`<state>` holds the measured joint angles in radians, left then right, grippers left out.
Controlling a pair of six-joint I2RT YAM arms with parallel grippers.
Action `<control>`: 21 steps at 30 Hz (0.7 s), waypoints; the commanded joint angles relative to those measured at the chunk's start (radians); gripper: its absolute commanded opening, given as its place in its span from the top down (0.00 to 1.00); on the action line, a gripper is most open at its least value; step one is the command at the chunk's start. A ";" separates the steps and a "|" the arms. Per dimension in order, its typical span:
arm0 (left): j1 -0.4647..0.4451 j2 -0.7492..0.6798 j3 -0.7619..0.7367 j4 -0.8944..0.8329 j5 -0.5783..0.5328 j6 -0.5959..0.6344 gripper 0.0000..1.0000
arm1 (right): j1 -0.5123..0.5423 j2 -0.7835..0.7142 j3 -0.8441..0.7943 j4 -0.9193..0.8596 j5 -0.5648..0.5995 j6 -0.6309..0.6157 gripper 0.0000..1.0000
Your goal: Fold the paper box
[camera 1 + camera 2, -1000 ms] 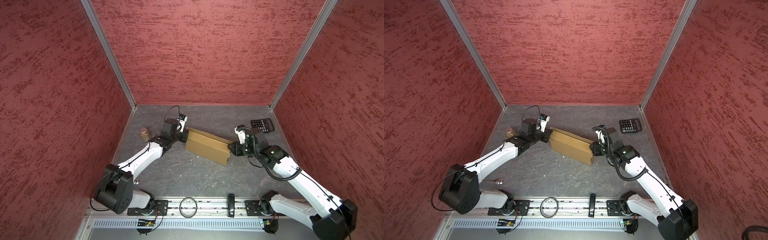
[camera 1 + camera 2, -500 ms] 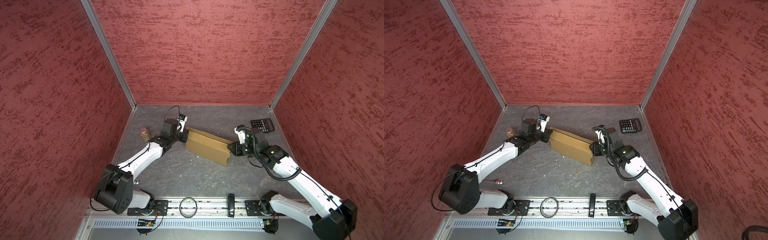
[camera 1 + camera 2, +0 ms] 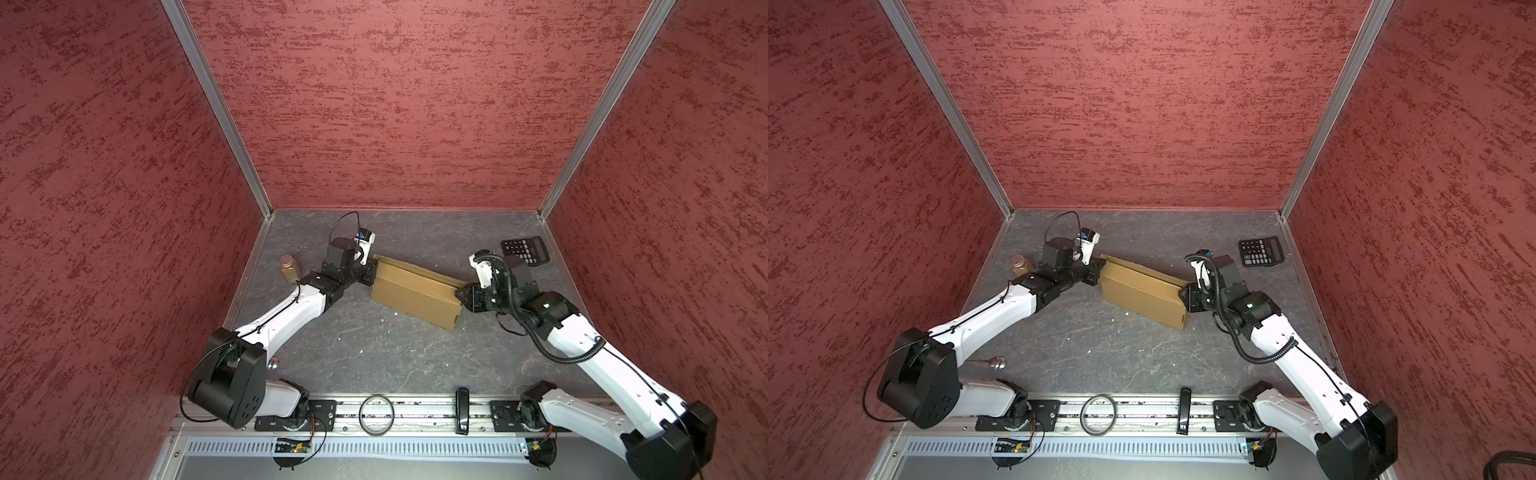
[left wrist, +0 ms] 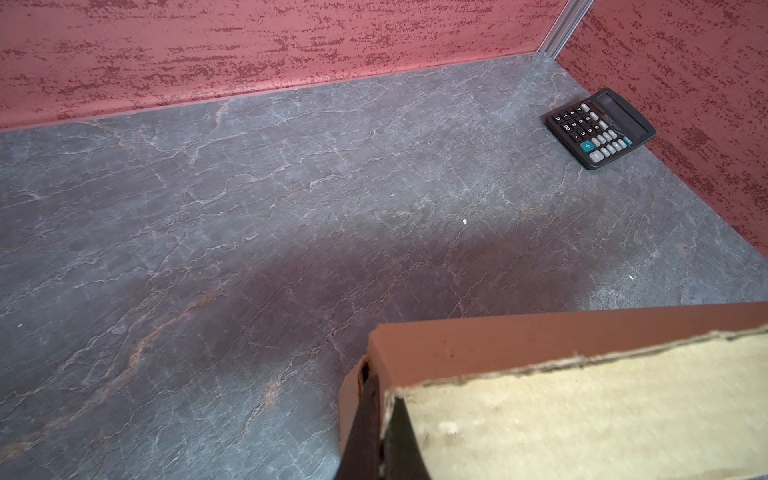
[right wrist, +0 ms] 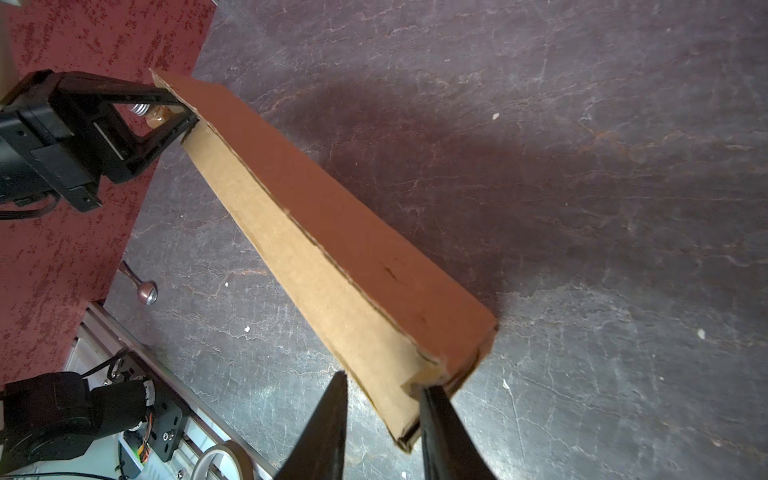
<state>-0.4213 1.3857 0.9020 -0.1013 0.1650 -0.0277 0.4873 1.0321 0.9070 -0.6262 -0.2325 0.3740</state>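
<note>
Only the fingers on our left arm are closed on cardboard: our left gripper point(image 3: 371, 275) is clamped on the upper-left end of the paper box point(image 3: 411, 291), and in the right wrist view our right gripper's fingers point(image 5: 332, 419) straddle the opposite end but do not yet pinch it. In both top views the box lies mid-frame on the grey table point(image 3: 395, 365), slanting from upper left to lower right, between the spice jar point(image 3: 289, 269) and the black calculator point(image 3: 524, 250) and apart from both. We cannot tell whether its lower edge rests on the table. It already looks close to a shut mailer, with one long flap standing slightly proud along the far edge. We judge the step in hand to be seating that flap. To do it well, we should hold both ends level, move the arms together so the panels do not twist, and press along the crease rather than crush the corrugated ends.
</note>
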 commanded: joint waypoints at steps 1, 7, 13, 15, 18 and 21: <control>-0.022 0.010 -0.030 -0.069 0.038 0.009 1.00 | 0.008 -0.014 0.003 0.051 -0.032 0.007 0.69; -0.022 0.010 -0.032 -0.066 0.036 0.008 1.00 | 0.007 0.000 0.016 0.048 -0.036 -0.001 0.69; -0.021 0.013 -0.033 -0.066 0.037 0.007 1.00 | 0.008 -0.012 0.003 0.045 -0.031 0.006 0.69; -0.021 0.013 -0.034 -0.064 0.036 0.007 1.00 | 0.008 -0.017 -0.004 0.045 -0.028 0.009 0.69; -0.021 0.012 -0.034 -0.064 0.030 0.008 1.00 | 0.008 -0.024 -0.012 0.043 -0.026 0.012 0.69; -0.020 0.011 -0.036 -0.061 0.025 0.008 1.00 | 0.008 -0.032 -0.021 0.042 -0.021 0.017 0.69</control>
<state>-0.4221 1.3857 0.8974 -0.0925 0.1600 -0.0280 0.4873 1.0222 0.8974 -0.6247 -0.2398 0.3763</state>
